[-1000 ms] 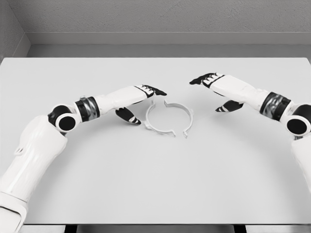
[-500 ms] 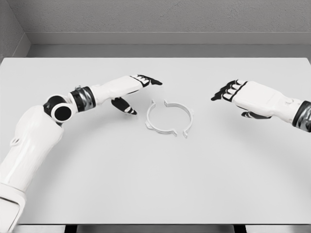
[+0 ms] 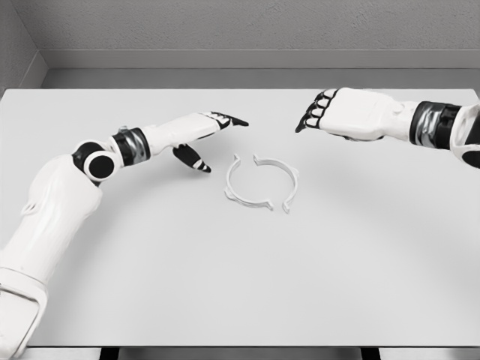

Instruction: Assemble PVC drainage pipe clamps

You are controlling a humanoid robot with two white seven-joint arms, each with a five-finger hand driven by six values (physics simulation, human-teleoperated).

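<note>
Showing two clamp halves (image 3: 260, 183) lying flat near the middle of a white table (image 3: 240, 285), set facing each other as a nearly closed ring, with small gaps at the far and near ends where the flanged tips do not quite meet. Left half (image 3: 241, 187) curving toward the left arm, right half (image 3: 281, 178) toward the right.

Left hand (image 3: 202, 135) poised just beside and beyond the left half, not touching it; fingers (image 3: 232, 120) stretched out almost straight, thumb hanging down toward the table, holding nothing. Right hand (image 3: 341, 114) raised above the table, well apart from the right half, seen from the back; fingers (image 3: 311, 118) bent loosely downward, likewise holding nothing.

Judged as the approach step, with neither half yet gripped. To do it well: bring each hand down on the outer curve of its own half, away from the flanged ends, so the ends stay free to mate; pinch lightly, since thin plastic arcs of this kind probably slide or tip on a smooth table; press the halves together in the plane of the table, keeping both flat so the tips line up at both gaps at once. Main risk: nudging one half askew before a grip is secured, which would spoil the present alignment.

No brand, label or writing legible on the halves, the table or the arms.
</note>
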